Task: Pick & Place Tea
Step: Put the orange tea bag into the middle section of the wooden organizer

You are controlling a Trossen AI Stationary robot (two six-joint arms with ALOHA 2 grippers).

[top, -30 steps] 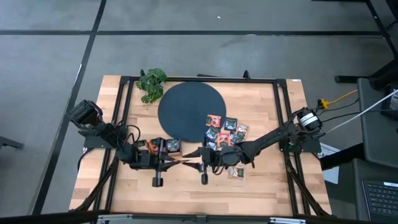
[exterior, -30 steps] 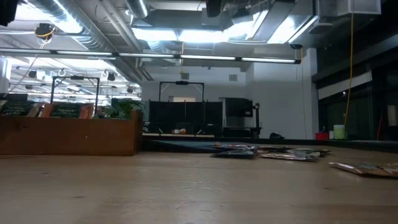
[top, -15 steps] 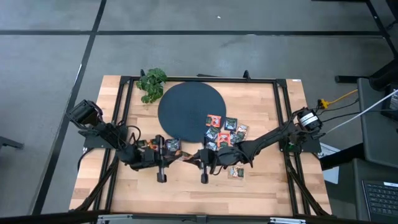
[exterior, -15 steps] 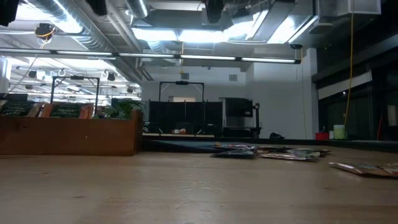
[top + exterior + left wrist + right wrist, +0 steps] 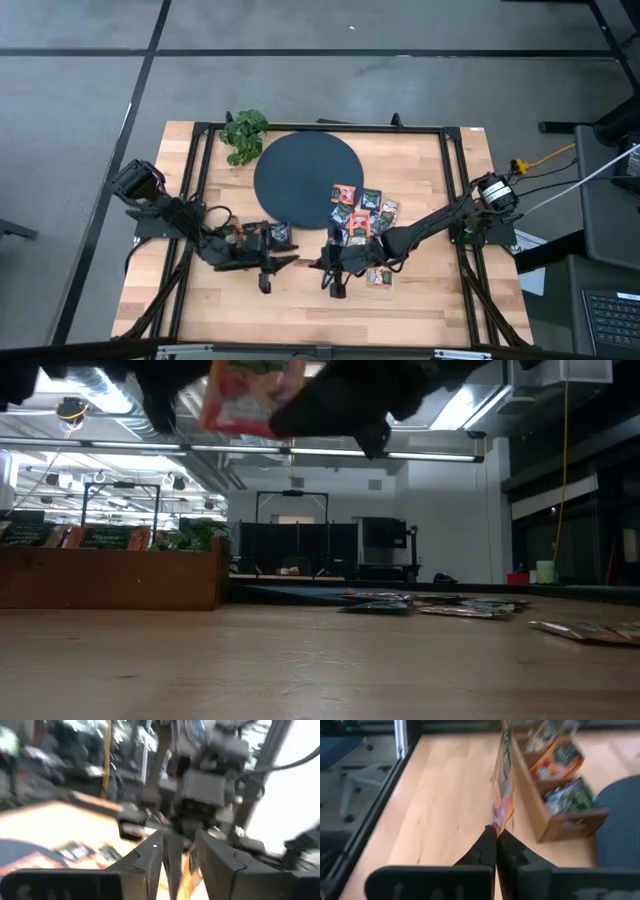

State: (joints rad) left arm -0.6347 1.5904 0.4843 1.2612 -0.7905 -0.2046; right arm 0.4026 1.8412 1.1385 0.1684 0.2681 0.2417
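the right arm reaches in low from the right edge of the pale wooden counter (image 5: 420,290) toward its middle front, and the right pincer (image 5: 496,831) has its two dark fingers pressed together on the lower edge of a flat orange-red tea sachet (image 5: 503,790). the sachet stands on edge, clear of the counter, its long axis running away from the fingertips, thin side toward the wrist camera. in the low view the same sachet (image 5: 252,395) hangs at the top of the picture, high over the wood, held by the dark pincer (image 5: 330,405).

facing it, the left arm stretches in from the left side, bent low over the counter, and the left pincer (image 5: 285,262) points at the right one; its fingers (image 5: 150,855) stand apart, with the orange sachet (image 5: 190,870) seen between and just past them. the two pincers sit near each other, tip to tip, in the high view.

behind the left pincer lies a brown wooden compartment tray (image 5: 555,820) holding more sachets, one dark green (image 5: 565,795). further back, a loose cluster of orange and dark sachets (image 5: 362,212) lies beside and partly on a large dark round disc (image 5: 308,180). a leafy green plant (image 5: 243,135) sits at the far left corner.
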